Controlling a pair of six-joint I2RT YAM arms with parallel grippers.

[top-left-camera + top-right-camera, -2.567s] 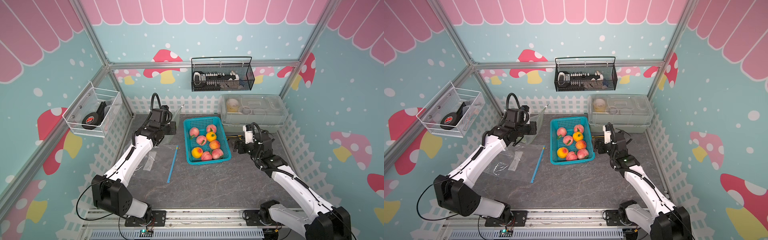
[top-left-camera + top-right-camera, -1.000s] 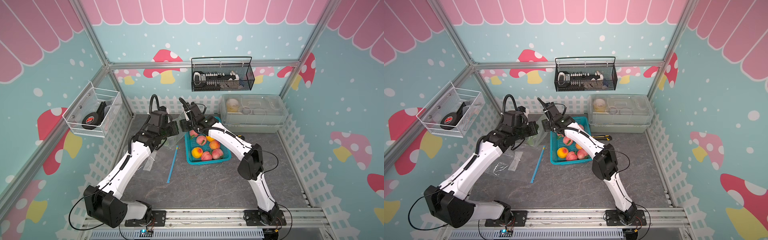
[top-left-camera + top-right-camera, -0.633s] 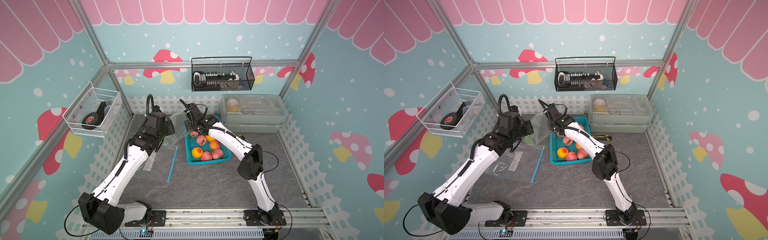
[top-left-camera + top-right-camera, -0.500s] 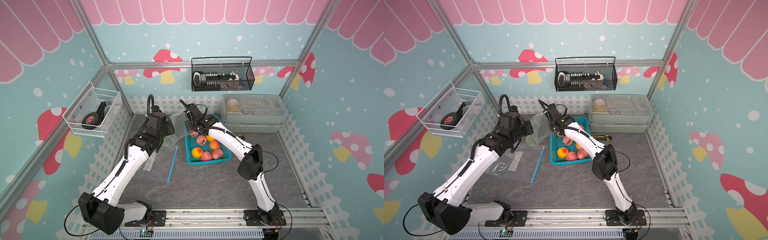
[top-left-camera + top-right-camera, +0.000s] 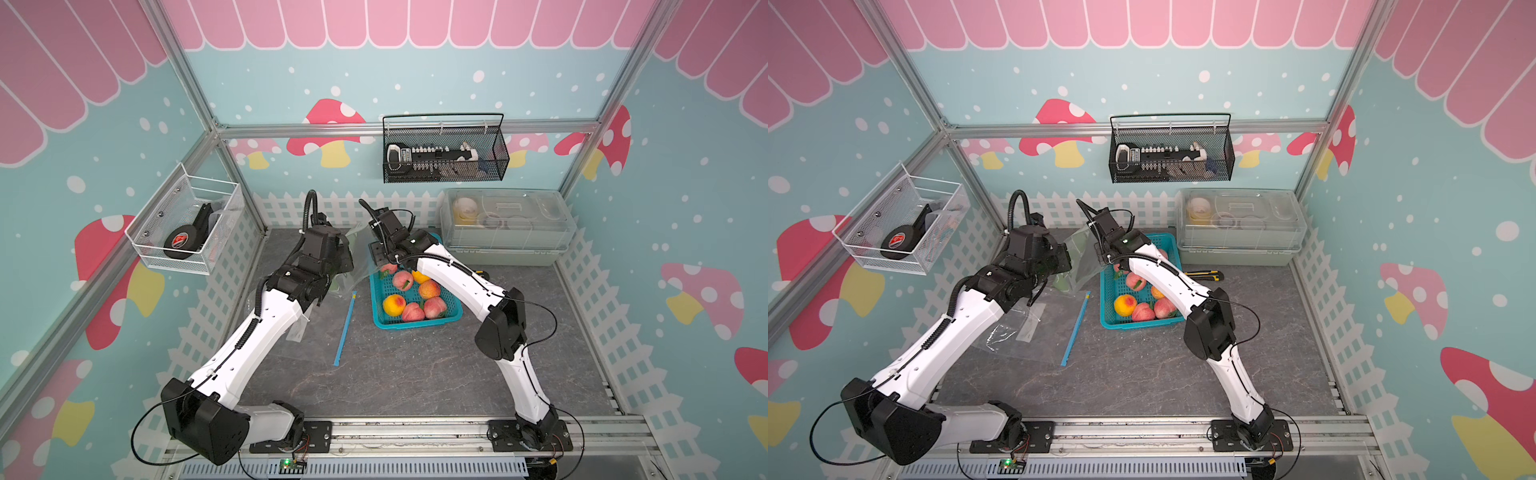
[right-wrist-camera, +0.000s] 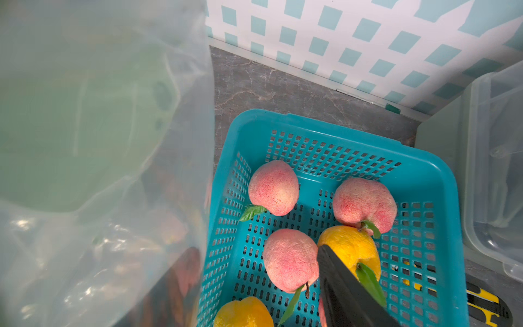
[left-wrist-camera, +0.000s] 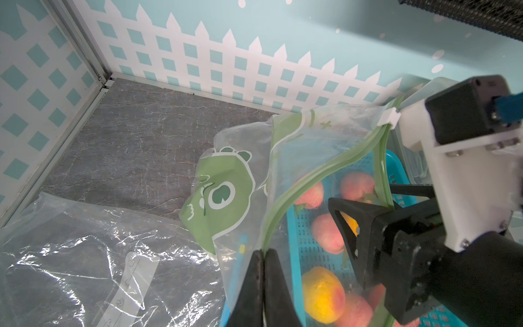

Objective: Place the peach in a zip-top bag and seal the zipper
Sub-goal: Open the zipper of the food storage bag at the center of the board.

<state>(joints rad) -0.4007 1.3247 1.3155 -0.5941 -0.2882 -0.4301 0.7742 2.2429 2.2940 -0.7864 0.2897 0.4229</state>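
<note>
Left fingers: we see the left gripper (image 7: pixel 263 254) closed flat on the green zipper track (image 7: pixel 317 172) of the zip-top bag (image 7: pixel 240 181), which hangs lifted off the table.
Right fingers: the right gripper (image 7: pixel 365 198) stands wide and empty at the bag's mouth. The far lip seems to run between its fingers (image 7: pixel 368 223), but we cannot tell whether it touches them.
Peach: none is held or bagged. The nearest peach (image 6: pixel 273 191) lies in the teal basket (image 6: pixel 325 124) under the right gripper. In both top views the bag hangs at the basket's 10 o'clock.
Risk, pinch: we judge that the thin track could slide out of the left grip if the right arm tugs the film, and the bag would drop.
Risk, mouth: pinched at one spot only, the mouth may sag shut. A finger may snag the lip or the white slider (image 7: pixel 389 119).
Risk, pick: round fruit packed close may roll or squirt from the jaws. The yellow peach (image 6: pixel 348 246) touches pink ones.
Bag: thin, glossy, limp film with a green bear print and a ribbed track.
Peaches: matte, fuzzy-looking and rounded, with leaf and stem.
Basket: rigid perforated plastic, rectangular.
Beyond: a blue strip (image 5: pixel 345 328) lies at the basket's 8 o'clock, with crinkled clear bags (image 7: pixel 85 254) flat past it.
</note>
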